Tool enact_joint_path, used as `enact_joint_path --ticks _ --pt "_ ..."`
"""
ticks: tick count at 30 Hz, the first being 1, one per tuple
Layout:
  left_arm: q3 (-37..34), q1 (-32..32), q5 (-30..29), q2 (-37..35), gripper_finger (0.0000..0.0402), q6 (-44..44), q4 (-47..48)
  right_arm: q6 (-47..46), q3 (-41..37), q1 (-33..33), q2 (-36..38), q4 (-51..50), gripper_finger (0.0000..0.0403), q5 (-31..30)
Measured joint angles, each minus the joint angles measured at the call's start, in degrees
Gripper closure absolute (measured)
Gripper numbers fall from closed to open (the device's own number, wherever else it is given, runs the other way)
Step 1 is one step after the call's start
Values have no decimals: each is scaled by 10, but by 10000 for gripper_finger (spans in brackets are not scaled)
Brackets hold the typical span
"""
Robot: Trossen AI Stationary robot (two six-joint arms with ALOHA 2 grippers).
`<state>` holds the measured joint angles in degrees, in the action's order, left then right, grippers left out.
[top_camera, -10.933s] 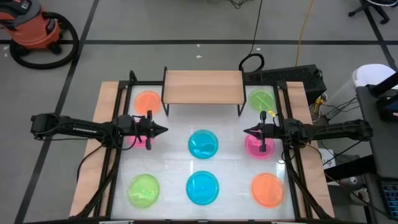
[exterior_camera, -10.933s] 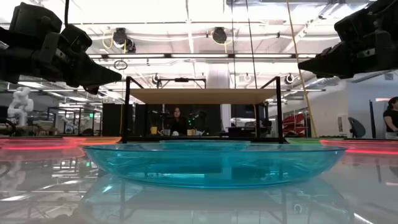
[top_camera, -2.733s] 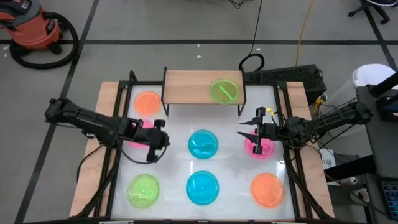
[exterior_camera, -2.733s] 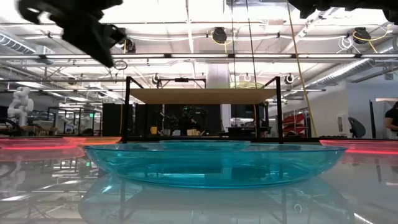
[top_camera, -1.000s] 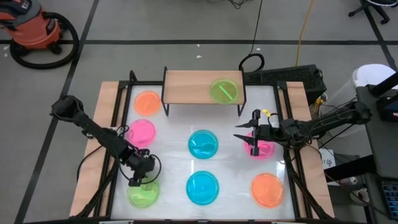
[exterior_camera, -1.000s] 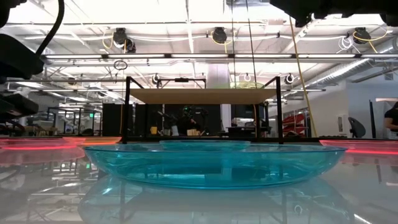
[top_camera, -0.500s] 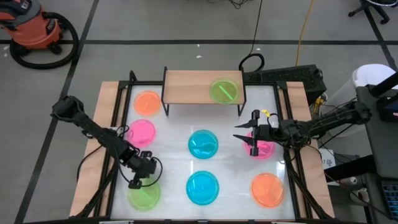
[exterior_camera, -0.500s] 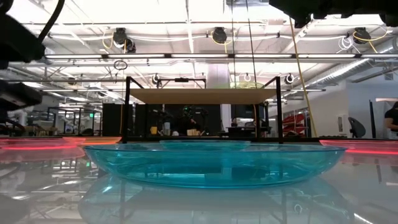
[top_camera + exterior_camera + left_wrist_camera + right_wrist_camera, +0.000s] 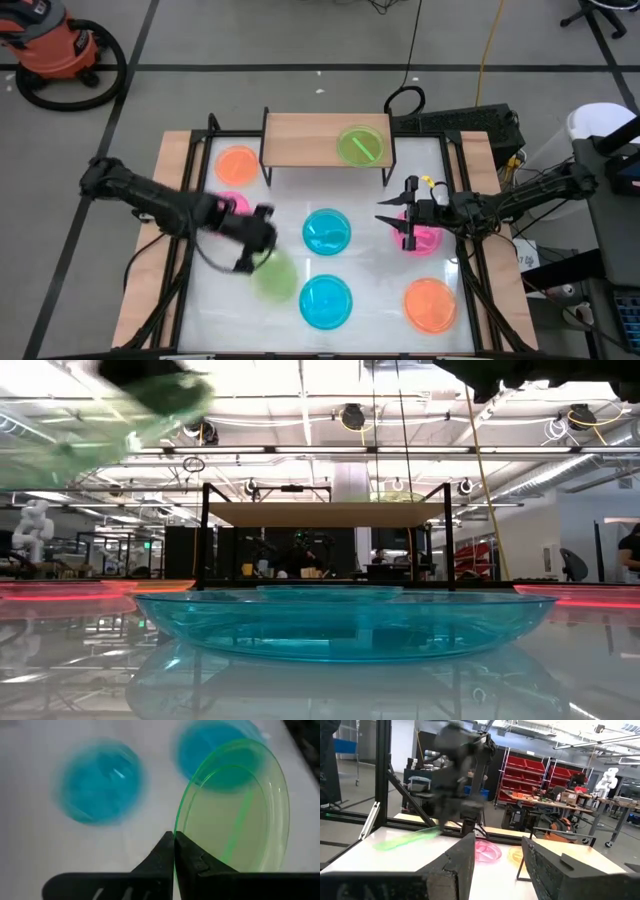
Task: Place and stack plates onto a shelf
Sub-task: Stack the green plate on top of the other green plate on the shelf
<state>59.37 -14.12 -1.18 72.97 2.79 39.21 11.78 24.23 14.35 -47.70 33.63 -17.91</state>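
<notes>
My left gripper hangs above the table's left middle, shut on a green plate that shows blurred in the high view and at the low view's top left. The shelf stands at the far middle with another green plate lying on its board. My right gripper is open above a pink plate at the right. On the table lie two blue plates, two orange plates and a second pink plate, partly hidden by my left arm. My left gripper pinches the green plate's rim between its two fingers, at one spot on the edge. The plate reaches out beyond the fingertips, lifted clear of the table and tilted.
A black frame runs along the table's left and right sides. A blue plate fills the front of the low view, with the shelf behind it. An orange shop vacuum stands on the floor beyond the table's far left.
My left gripper has risen from the near left and swung toward the table's middle and far side, carrying the green plate. The plate, which lay flat on the table, is now lifted clear and tilted. My right gripper has risen and opened.
</notes>
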Motion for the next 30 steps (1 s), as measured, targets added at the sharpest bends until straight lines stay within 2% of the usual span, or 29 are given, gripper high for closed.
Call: enact_joint_path --ticks 3,5,9,12,16,22,26,30 --pt "39 106 2 0 400 65 -40 3 0 0 0 9 259 0" --pt "59 187 36 9 400 73 -98 3 0 0 0 10 259 0" --pt "115 344 133 60 400 32 -149 4 0 0 0 9 259 0" --pt "190 420 194 124 400 -8 -162 13 0 0 0 11 259 -3" --pt "302 442 222 232 400 -8 -136 23 0 -1 0 17 259 -15" --pt "465 454 228 363 401 16 -58 24 0 -1 0 11 259 -32" --pt "525 464 245 417 401 26 -25 26 0 -1 0 7 259 -32" --pt "556 474 265 435 401 29 -31 32 0 -1 0 8 259 -32"
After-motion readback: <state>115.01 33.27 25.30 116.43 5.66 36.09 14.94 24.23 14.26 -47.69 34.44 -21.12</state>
